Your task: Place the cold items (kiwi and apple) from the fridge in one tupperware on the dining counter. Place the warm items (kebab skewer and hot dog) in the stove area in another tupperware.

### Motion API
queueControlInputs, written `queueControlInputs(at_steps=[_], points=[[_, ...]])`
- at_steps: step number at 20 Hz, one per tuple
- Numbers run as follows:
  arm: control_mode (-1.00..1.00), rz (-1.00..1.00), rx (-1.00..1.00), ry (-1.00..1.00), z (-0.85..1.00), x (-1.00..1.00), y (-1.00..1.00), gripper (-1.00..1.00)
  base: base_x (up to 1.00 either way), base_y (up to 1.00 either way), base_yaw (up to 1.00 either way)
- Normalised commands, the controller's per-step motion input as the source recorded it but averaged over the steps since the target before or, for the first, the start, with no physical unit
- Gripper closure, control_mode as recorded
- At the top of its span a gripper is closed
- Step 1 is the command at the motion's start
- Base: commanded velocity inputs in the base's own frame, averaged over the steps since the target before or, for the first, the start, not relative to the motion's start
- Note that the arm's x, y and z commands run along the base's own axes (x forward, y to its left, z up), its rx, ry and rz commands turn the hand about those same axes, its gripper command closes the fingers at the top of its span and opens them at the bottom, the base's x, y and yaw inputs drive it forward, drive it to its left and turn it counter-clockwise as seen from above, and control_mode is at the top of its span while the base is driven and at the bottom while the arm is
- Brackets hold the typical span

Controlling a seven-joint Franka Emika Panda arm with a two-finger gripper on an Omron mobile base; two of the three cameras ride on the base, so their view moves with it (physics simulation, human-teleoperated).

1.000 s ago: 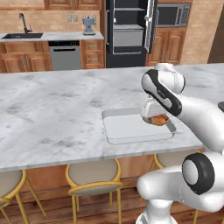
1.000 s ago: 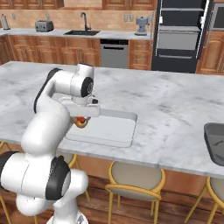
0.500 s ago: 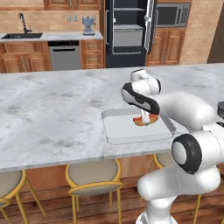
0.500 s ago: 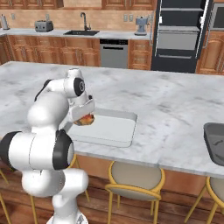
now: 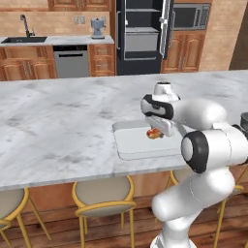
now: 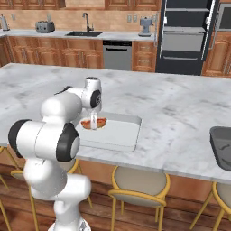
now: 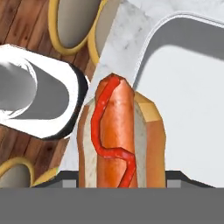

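My gripper (image 5: 156, 131) is shut on the hot dog (image 5: 153, 134), a sausage in a bun with a red ketchup line. It holds it low over the white tupperware (image 5: 133, 145) on the marble dining counter. From the right base camera the hot dog (image 6: 94, 122) hangs at the tupperware's (image 6: 117, 134) left end under my gripper (image 6: 94, 125). Close up in the hand view, the hot dog (image 7: 118, 140) sits between the fingertips, and the tupperware's (image 7: 188, 96) rim and floor lie beyond it. Kiwi, apple and kebab skewer are out of view.
A dark container (image 6: 222, 149) sits at the counter's right edge. Yellow-framed stools (image 5: 99, 196) stand under the near counter edge. The open black fridge (image 5: 140, 34) and the sink counter (image 5: 29, 41) are at the back wall.
The arm has folded and swung across, carrying the hot dog a little further in over the white tupperware and lower. The tupperware and counter have not moved.
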Motion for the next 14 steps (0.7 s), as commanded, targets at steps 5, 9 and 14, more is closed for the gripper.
queueControlInputs(at_steps=[5,9,14], points=[[-1.0,0.16,0.2,0.12,-0.3,0.6,-0.19,1.0,0.0,0.0,0.0],[-1.0,-0.13,0.0,0.29,-0.22,0.56,-0.05,1.0,0.0,0.0,0.0],[-1.0,-0.26,0.0,0.1,-0.24,0.43,0.0,1.0,0.0,0.0,0.0]])
